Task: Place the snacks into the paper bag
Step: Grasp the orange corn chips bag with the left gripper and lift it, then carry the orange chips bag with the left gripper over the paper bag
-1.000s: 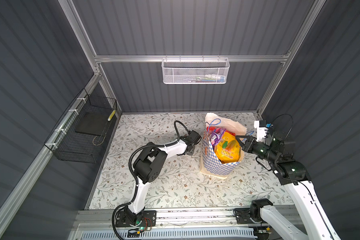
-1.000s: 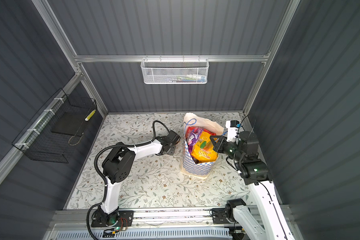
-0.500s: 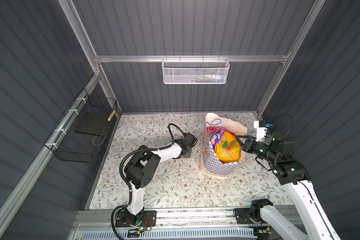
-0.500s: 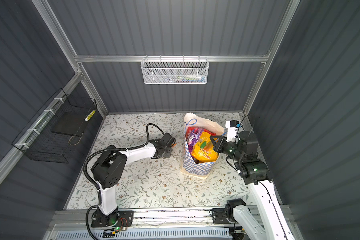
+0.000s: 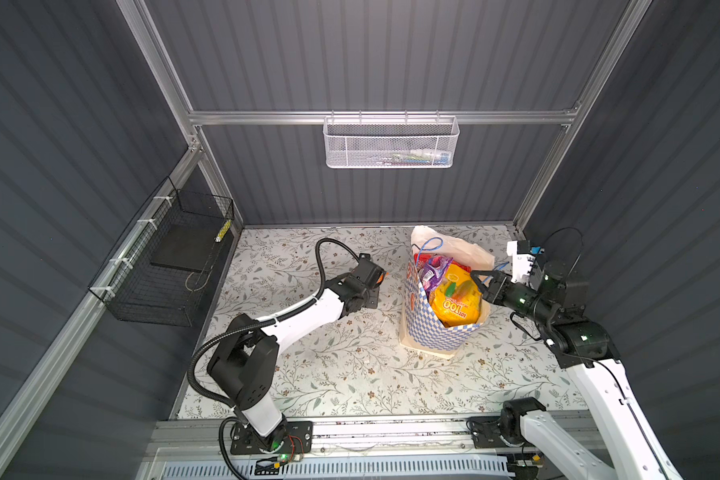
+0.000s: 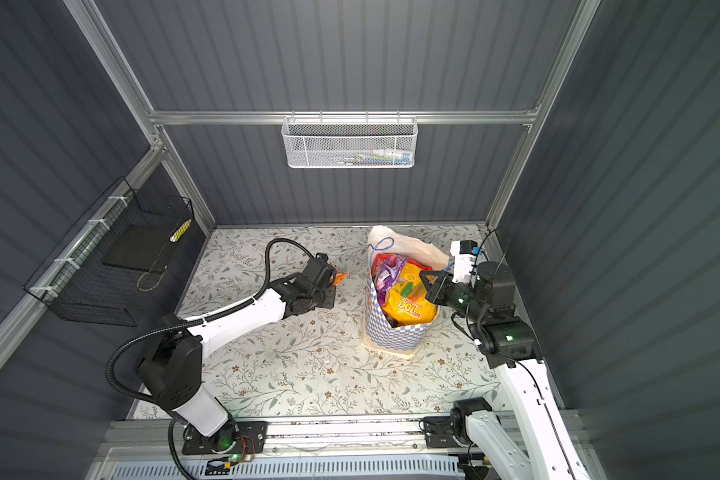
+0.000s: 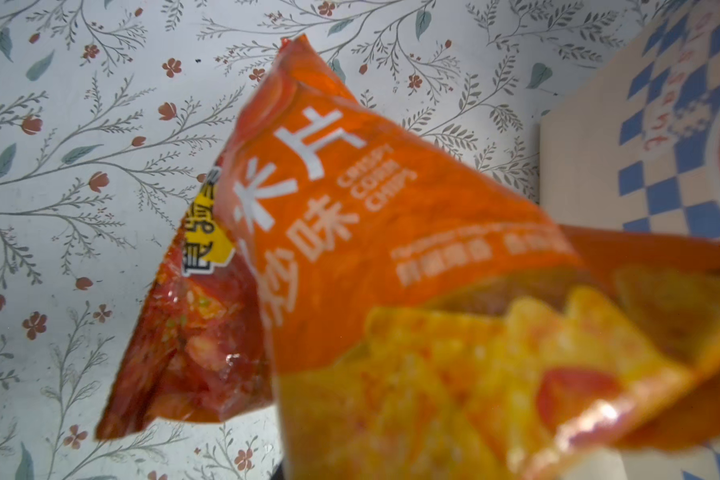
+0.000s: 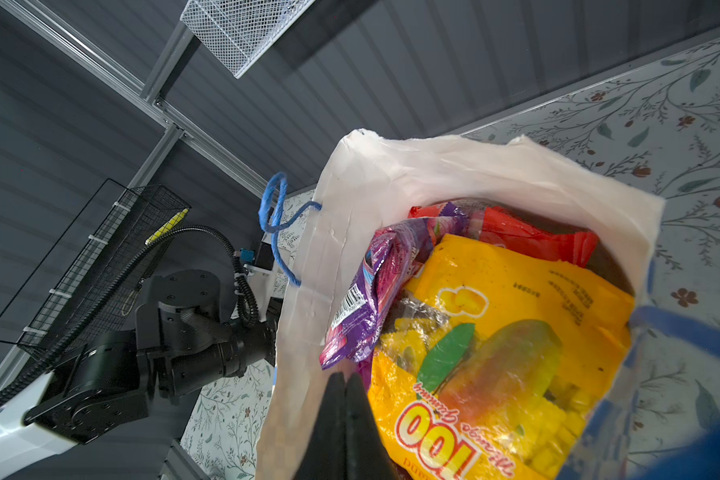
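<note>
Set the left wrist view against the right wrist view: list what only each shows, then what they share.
Only the left wrist view: the orange packet of corn chips, close up and filling much of the picture, and the paper bag's blue-checked outer side.
Only the right wrist view: the bag's inside, with a yellow packet, a purple packet and a red packet; its blue cord handle; the right gripper, jaws shut by the rim; the left arm; the white mesh basket and black wire basket.
Both: the paper bag and the flowered tabletop.
</note>
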